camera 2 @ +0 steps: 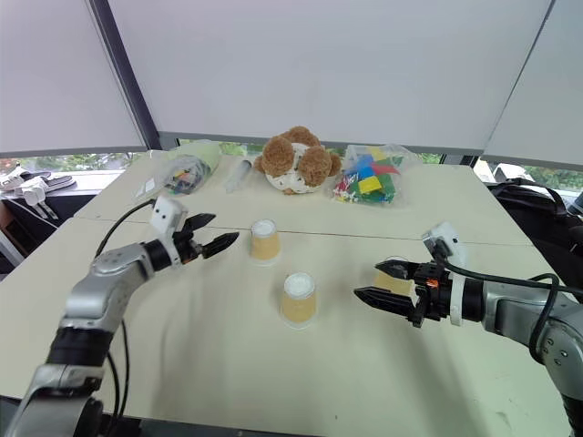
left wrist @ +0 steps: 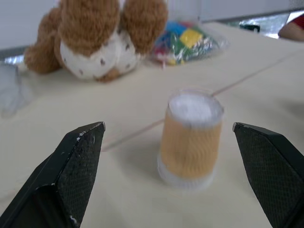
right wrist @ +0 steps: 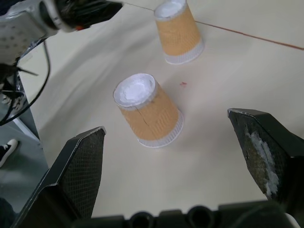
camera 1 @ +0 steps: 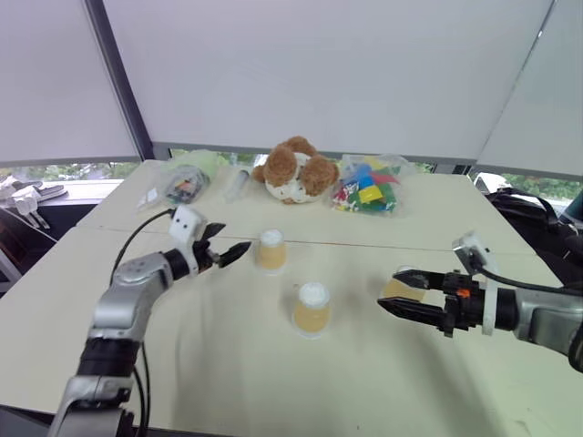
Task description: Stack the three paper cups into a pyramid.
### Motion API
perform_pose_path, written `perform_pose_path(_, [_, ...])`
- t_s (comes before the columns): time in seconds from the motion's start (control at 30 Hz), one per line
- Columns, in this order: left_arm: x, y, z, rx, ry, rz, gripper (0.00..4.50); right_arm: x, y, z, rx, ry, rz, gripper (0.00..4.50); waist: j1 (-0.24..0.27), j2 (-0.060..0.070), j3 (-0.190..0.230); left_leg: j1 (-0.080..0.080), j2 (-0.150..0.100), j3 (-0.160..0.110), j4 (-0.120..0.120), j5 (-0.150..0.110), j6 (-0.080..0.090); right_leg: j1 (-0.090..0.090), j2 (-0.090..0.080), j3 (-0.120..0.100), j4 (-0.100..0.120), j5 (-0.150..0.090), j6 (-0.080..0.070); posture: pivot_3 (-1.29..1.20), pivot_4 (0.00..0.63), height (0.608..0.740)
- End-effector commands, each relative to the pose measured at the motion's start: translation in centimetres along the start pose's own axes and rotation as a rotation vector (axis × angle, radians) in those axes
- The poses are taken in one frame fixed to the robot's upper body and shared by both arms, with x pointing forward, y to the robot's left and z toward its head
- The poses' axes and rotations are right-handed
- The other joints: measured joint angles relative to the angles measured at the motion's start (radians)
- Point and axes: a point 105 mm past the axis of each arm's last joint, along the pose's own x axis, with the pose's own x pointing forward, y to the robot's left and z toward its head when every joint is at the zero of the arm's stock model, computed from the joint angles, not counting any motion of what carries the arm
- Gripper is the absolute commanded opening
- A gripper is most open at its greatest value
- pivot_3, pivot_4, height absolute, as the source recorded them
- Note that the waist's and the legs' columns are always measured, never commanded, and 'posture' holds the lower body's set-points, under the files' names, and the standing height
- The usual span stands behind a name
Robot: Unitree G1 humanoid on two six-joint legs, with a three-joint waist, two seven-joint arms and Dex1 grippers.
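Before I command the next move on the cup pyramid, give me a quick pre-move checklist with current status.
1. left gripper open, holding nothing: ok.
2. right gripper open: ok; whether it grips the third cup between its fingers: cannot tell.
3. far cup upside down on the table, ahead of the left gripper: ok.
4. near cup upside down, standing free: ok.
5. Base cups side by side and touching: not ok, a gap separates them.
6. teddy bear and bag of blocks away from the cups: ok.
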Motion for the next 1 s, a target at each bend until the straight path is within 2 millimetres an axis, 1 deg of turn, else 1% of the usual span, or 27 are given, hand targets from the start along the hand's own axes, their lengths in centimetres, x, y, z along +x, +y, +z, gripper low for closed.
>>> perform_pose_path(0.03, [1.3, -0.4, 0.4, 0.025, -0.021, -0.052, 4.46, -0.1, 0.4, 1.0, -0.055, -0.018, 0.008, 4.5, -0.003, 0.0, 0.0, 0.0, 0.0, 0.0, 0.0, 0.0, 0.0, 0.0, 0.0, 0.0, 0.0, 0.0, 0.0, 0.0, 0.15, 0.74])
perform_pose_path(0.1, [2.1, -0.9, 0.3, 0.016, -0.02, -0.103, 4.46, 0.0, 0.5, 1.1, -0.058, -0.02, 0.011, 4.5, -0.008, 0.0, 0.0, -0.001, 0.0, 0.0, -0.001, 0.0, 0.0, -0.002, 0.001, 0.0, 0.0, 0.0, 0.0, 0.0, 0.15, 0.74])
perform_pose_path(0.27, [4.8, -1.4, -0.7, 0.063, 0.024, -0.16, 4.46, 0.1, 0.6, 0.9, -0.058, -0.018, 0.005, 4.5, -0.004, 0.0, 0.0, -0.002, 0.0, 0.0, -0.001, 0.0, 0.0, -0.003, 0.001, 0.0, 0.001, 0.0, 0.0, 0.0, 0.15, 0.74])
perform_pose_path(0.37, [5.8, -1.6, -1.0, 0.073, 0.035, -0.173, 4.46, 0.1, 0.5, 0.9, -0.059, -0.018, -0.003, 4.5, -0.003, 0.0, 0.0, -0.005, 0.0, 0.0, 0.0, 0.0, 0.0, -0.004, 0.001, 0.0, 0.0, 0.0, 0.0, 0.0, 0.15, 0.74])
perform_pose_path(0.47, [6.4, -1.8, -1.7, 0.091, 0.061, -0.186, 4.46, 0.0, 0.5, 0.9, -0.059, -0.021, -0.017, 4.5, -0.003, 0.0, 0.0, -0.009, 0.0, 0.0, 0.001, 0.0, 0.0, -0.009, 0.001, 0.0, 0.001, 0.001, 0.001, 0.0, 0.15, 0.74])
perform_pose_path(0.53, [6.5, -1.8, -1.9, 0.089, 0.061, -0.188, 3.95, 0.0, 0.4, 0.9, -0.059, -0.025, -0.024, 4.5, -0.004, 0.0, 0.0, -0.011, 0.0, 0.0, 0.001, 0.0, 0.0, -0.011, 0.001, 0.0, 0.001, 0.001, 0.001, 0.0, 0.15, 0.74])
perform_pose_path(0.57, [6.5, -1.6, -1.9, 0.092, 0.061, -0.179, 3.62, 0.0, 0.4, 0.9, -0.059, -0.028, -0.028, 4.5, -0.005, 0.0, 0.0, -0.011, 0.0, 0.0, 0.001, 0.0, 0.0, -0.011, 0.001, 0.0, 0.001, 0.001, 0.001, 0.0, 0.15, 0.74])
perform_pose_path(0.63, [6.6, -1.4, -1.9, 0.092, 0.054, -0.17, 2.79, 0.0, 0.4, 0.9, -0.058, -0.033, -0.032, 4.5, -0.004, 0.0, 0.0, -0.011, 0.0, 0.0, 0.001, 0.0, 0.0, -0.011, 0.001, 0.0, 0.001, 0.001, 0.001, 0.0, 0.15, 0.74])
perform_pose_path(0.67, [6.5, -1.2, -1.6, 0.075, 0.032, -0.169, 2.37, 0.0, 0.4, 0.9, -0.055, -0.036, -0.035, 4.5, -0.004, 0.0, 0.0, -0.011, 0.0, 0.0, 0.001, 0.0, 0.0, -0.011, 0.001, 0.0, 0.001, 0.001, 0.001, 0.0, 0.15, 0.74])
perform_pose_path(0.7, [6.5, -1.1, -1.3, 0.059, 0.014, -0.167, 2.37, 0.0, 0.4, 0.9, -0.051, -0.04, -0.036, 4.5, -0.004, 0.0, 0.0, -0.011, 0.0, 0.0, 0.001, 0.0, 0.0, -0.011, 0.001, 0.0, 0.001, 0.001, 0.001, 0.0, 0.15, 0.74])
perform_pose_path(0.77, [6.4, -1.0, -1.1, 0.061, 0.002, -0.169, 2.37, 0.1, 0.3, 0.6, -0.04, -0.042, -0.039, 4.5, -0.004, 0.0, 0.0, -0.011, 0.0, 0.0, 0.001, 0.0, 0.0, -0.011, 0.001, 0.0, 0.001, 0.001, 0.001, 0.0, 0.15, 0.74])
perform_pose_path(0.83, [5.7, -0.4, -0.7, 0.076, -0.009, -0.16, 2.37, 0.1, 0.2, 0.2, -0.025, -0.041, -0.044, 4.5, -0.004, 0.0, 0.0, -0.011, 0.0, 0.0, 0.001, 0.0, 0.0, -0.011, 0.001, 0.0, 0.001, 0.001, 0.002, 0.0, 0.15, 0.74])
perform_pose_path(0.93, [3.5, 0.7, 0.4, 0.074, -0.035, -0.156, 2.37, -0.5, -0.2, 0.1, -0.012, -0.04, -0.057, 4.5, -0.009, 0.0, 0.0, -0.012, 0.0, 0.0, 0.001, 0.0, 0.0, -0.012, 0.001, 0.0, 0.002, 0.001, 0.002, 0.0, 0.15, 0.74])
perform_pose_path(1.0, [0.9, 0.4, 0.2, 0.053, -0.003, -0.212, 2.37, -1.0, -0.7, 0.1, -0.006, -0.038, -0.067, 4.5, -0.015, 0.001, 0.0, -0.011, 0.001, 0.0, 0.001, 0.0, 0.0, -0.012, 0.001, 0.0, 0.002, 0.001, 0.002, 0.0, 0.15, 0.74])
